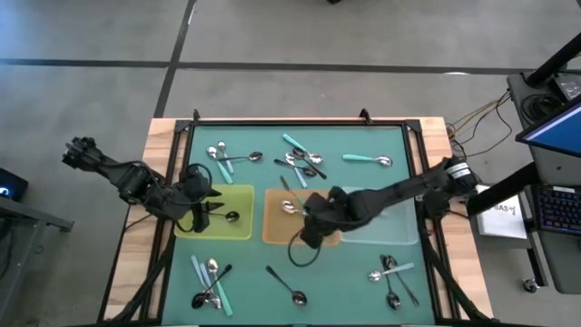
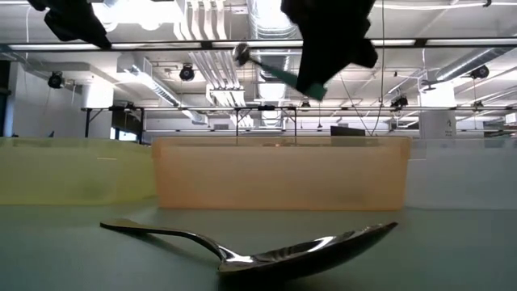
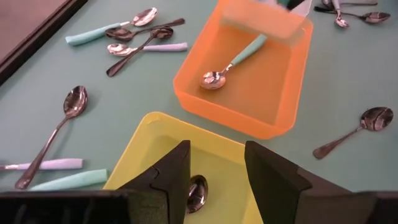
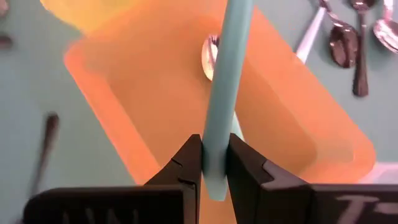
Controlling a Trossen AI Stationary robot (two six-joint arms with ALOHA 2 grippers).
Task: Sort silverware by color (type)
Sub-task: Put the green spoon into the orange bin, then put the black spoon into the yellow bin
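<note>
My right gripper point(image 4: 214, 146) hangs over the orange tray point(image 1: 275, 232) and is shut on a teal-handled spoon point(image 2: 271, 71). Another teal-handled spoon point(image 3: 231, 64) lies flat on that tray's floor. My left gripper point(image 3: 217, 149) is open above the yellow tray point(image 1: 241, 193). A dark-handled spoon point(image 1: 229, 216) lies in the yellow tray, and its bowl point(image 3: 197, 193) shows below and between the left fingers. Other spoons with black, teal and pale handles lie loose on the green mat. My right gripper pinches the teal handle point(image 4: 216, 134) between its two fingers, close to the handle's free end, which sticks out behind them point(image 4: 214, 183). The fingers lie across the handle. The spoon is lifted clear above the orange tray and tilted, its bowl point(image 2: 241, 55) higher than the handle end.
A clear tray point(image 1: 390, 222) sits to the right of the orange one. Loose spoons lie in clusters at the far middle point(image 1: 304, 162), far left, near left point(image 1: 211, 277) and near right point(image 1: 392, 272). One spoon point(image 2: 266, 250) lies just before the low camera.
</note>
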